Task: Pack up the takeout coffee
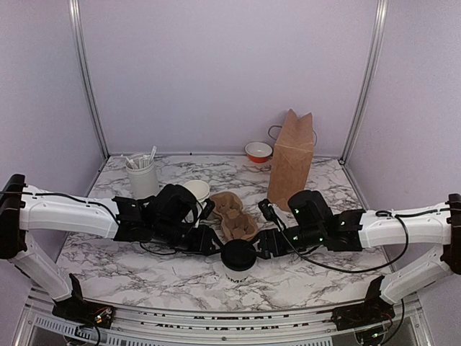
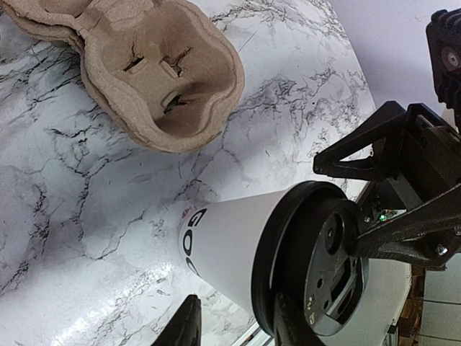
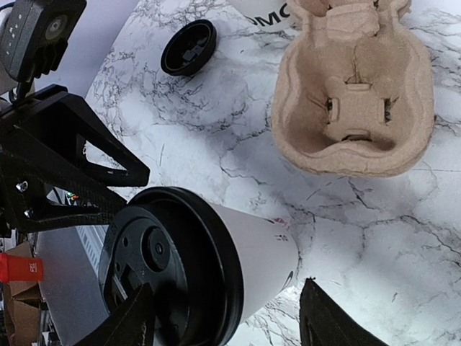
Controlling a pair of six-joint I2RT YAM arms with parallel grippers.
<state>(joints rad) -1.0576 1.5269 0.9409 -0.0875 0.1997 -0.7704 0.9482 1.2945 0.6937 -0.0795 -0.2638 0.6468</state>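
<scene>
Black-lidded takeout coffee (image 1: pixel 238 261) on marble table (image 1: pixel 144 268), near pulp tray (image 1: pixel 236 216) | right jaws apart astride it | left jaws: cannot tell

Premises presented as a robotics lab test cell dressed as a café counter. Plain lilac walls (image 1: pixel 223 65) were framed by bare aluminium posts (image 1: pixel 86 79). The left arm (image 1: pixel 65 213) and right arm (image 1: pixel 403 227) were mounted by a metal rail (image 1: pixel 216 317) at lower frame. The marble-pattern tabletop (image 1: pixel 144 267) carried the takeout coffee (image 1: pixel 238 261), a pulp cup carrier (image 1: pixel 234 215) and a paper bag (image 1: pixel 291 160).
</scene>
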